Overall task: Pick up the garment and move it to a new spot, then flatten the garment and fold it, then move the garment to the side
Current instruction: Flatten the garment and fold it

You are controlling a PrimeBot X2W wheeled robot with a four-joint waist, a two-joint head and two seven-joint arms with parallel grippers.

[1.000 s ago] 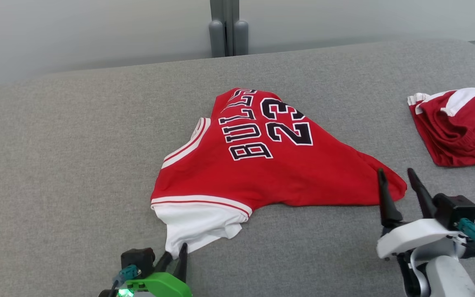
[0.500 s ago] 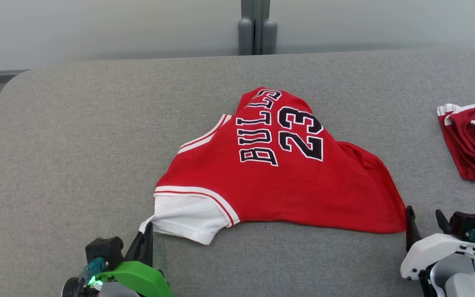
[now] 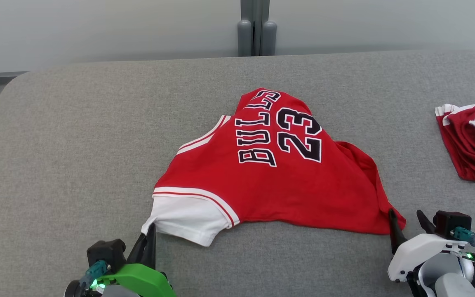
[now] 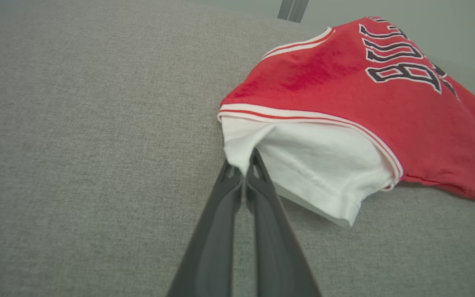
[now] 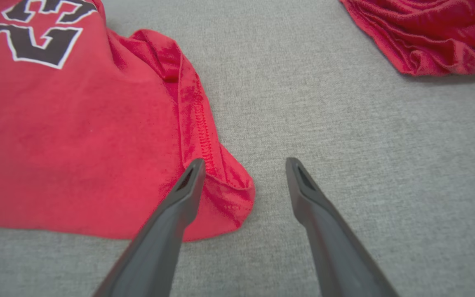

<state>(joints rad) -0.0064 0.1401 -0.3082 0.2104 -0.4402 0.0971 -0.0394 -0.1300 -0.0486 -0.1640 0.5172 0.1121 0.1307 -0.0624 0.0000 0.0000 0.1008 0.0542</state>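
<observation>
On grey upholstery [image 3: 76, 144], left gripper [image 3: 149, 233] pinches the white sleeve [image 3: 184, 216] of the jersey [image 3: 287, 185]; right gripper [image 3: 405, 214] (fingers spread) brackets the red hem corner [image 5: 229, 194] and should clamp deep before both lift.

There were two red garments: one jersey [image 3: 278, 185] and one bundle [image 3: 474, 144]. Two hands were counted, one left hand [image 3: 150, 231] and one right hand [image 3: 405, 213]. There was one worktop [image 3: 76, 144], with two grey posts [image 3: 244, 37] behind it.
</observation>
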